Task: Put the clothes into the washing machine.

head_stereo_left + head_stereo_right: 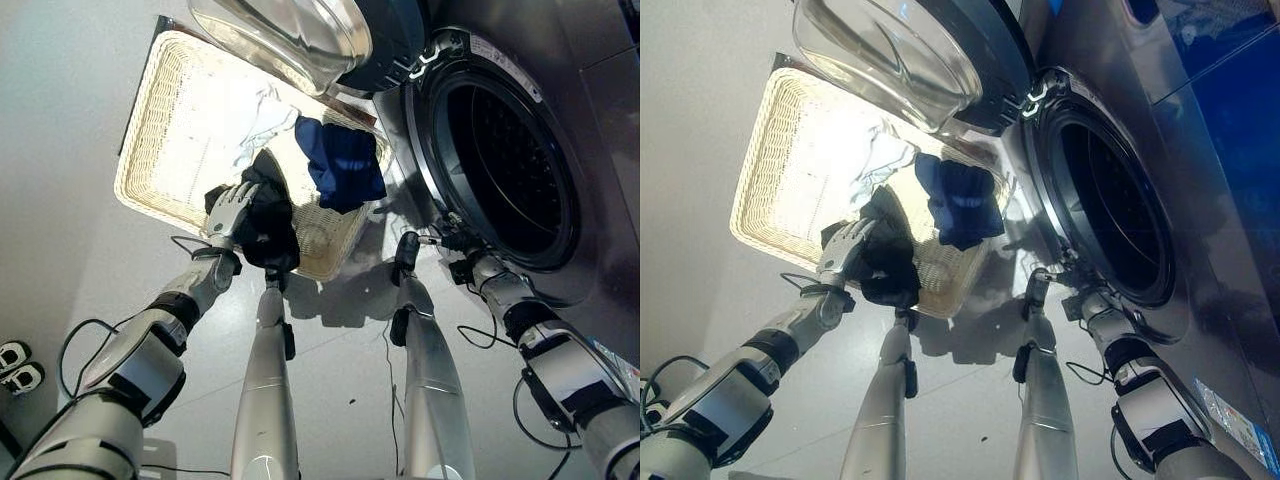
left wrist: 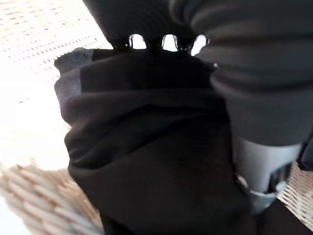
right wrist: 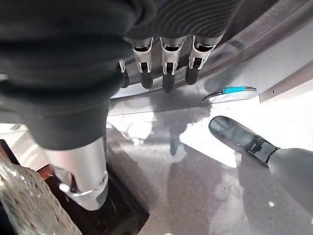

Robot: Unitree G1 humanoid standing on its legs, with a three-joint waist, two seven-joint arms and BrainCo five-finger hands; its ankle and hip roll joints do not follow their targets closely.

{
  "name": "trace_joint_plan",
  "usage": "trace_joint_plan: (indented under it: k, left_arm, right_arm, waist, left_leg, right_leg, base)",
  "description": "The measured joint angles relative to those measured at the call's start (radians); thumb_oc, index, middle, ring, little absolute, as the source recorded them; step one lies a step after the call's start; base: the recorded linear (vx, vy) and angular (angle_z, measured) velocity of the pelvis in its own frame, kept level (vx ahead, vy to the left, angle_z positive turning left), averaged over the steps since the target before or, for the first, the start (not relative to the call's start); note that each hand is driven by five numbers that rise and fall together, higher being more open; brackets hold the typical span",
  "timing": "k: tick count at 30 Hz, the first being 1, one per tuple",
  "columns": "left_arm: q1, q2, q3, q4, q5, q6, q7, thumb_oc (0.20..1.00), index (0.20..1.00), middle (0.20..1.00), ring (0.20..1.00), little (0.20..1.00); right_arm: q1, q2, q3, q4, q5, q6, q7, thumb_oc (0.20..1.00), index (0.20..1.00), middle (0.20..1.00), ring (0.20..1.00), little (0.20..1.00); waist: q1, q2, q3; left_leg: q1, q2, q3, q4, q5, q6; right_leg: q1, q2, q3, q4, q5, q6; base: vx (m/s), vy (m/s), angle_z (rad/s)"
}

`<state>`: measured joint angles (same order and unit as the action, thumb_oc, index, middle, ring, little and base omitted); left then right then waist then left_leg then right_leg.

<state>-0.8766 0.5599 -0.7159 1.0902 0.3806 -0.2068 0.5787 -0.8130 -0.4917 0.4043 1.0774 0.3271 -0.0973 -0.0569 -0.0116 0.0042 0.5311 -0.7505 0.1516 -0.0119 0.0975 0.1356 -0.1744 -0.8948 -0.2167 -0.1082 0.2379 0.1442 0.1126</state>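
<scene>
Currently the left hand [image 1: 231, 208] sits on the black garment [image 1: 268, 225] at the near rim of the wicker basket [image 1: 150, 130]; in its wrist view the fingertips are buried behind the fabric, so I can't tell whether it has actually closed on it. The cloth is soft, light and limp, will sag and trail, and may snag on the basket's weave. Best hold is a bunched fold at the top of the pile, not a loose edge. A blue garment [image 1: 342, 162] drapes over the basket rim on the washing machine [image 1: 520, 170] side, and a white one [image 1: 250, 120] lies deeper in the basket. The machine's door [image 1: 290, 35] stands swung out above the basket. The right hand [image 3: 161, 63] hangs with fingers relaxed and empty, just beside the drum opening. The basket interior is washed out, so there may be more items. The drum's inside is dark.
</scene>
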Motion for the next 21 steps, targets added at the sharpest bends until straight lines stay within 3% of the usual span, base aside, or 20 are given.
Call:
trace_joint_plan:
  k: [12,13,14,15,21]
  left_arm:
    - [-0.078,-0.014,-0.013,0.043,0.000,0.070,0.005,1.000,1.000,1.000,1.000,1.000]
    - [-0.087,-0.017,-0.014,0.048,0.001,0.077,-0.013,0.743,0.743,0.743,0.743,0.743]
    - [-0.091,-0.018,-0.016,0.048,0.001,0.084,-0.021,0.426,0.426,0.426,0.426,0.426]
    - [-0.102,-0.022,-0.021,0.048,0.001,0.092,-0.033,0.200,0.200,0.200,0.200,0.200]
    - [-0.142,-0.010,-0.021,0.054,0.000,0.105,-0.073,0.200,0.200,0.200,0.200,0.200]
  right_arm:
    - [-0.013,-0.002,0.024,-0.002,0.022,-0.008,-0.025,1.000,1.000,1.000,1.000,1.000]
    - [-0.016,-0.001,0.040,-0.002,0.029,-0.012,-0.028,1.000,1.000,1.000,1.000,1.000]
    - [-0.016,0.001,0.042,-0.004,0.030,-0.016,-0.028,1.000,1.000,1.000,1.000,1.000]
    - [-0.017,0.002,0.043,-0.005,0.037,-0.019,-0.029,1.000,1.000,1.000,1.000,1.000]
    - [-0.031,0.005,0.045,-0.014,0.040,-0.034,-0.034,1.000,1.000,1.000,1.000,1.000]
  waist:
    - [-0.004,-0.001,-0.001]
    - [-0.005,-0.002,-0.001]
    - [-0.007,-0.002,-0.001]
    - [-0.013,-0.003,-0.001]
    - [-0.027,-0.006,-0.003]
  left_leg:
    - [-0.051,0.001,-0.008,0.008,0.002,-0.004]
    - [-0.060,0.001,-0.018,0.014,0.002,-0.004]
    - [-0.064,0.002,-0.020,0.017,0.001,-0.005]
    - [-0.067,0.002,-0.021,0.019,0.001,-0.005]
    - [-0.069,0.002,-0.022,0.023,0.000,-0.002]
  right_leg:
    - [-0.050,0.001,-0.003,0.014,-0.003,-0.005]
    - [-0.054,0.002,-0.007,0.015,-0.004,-0.005]
    - [-0.055,0.003,-0.009,0.015,-0.004,-0.005]
    - [-0.056,0.003,-0.011,0.016,-0.005,-0.005]
    - [-0.055,0.003,-0.011,0.017,-0.005,-0.005]
  base:
    - [0.00,-0.002,0.00]
    - [0.00,0.000,0.00]
    - [0.02,-0.016,0.05]
    - [0.01,-0.008,0.03]
    - [0.00,0.000,0.00]
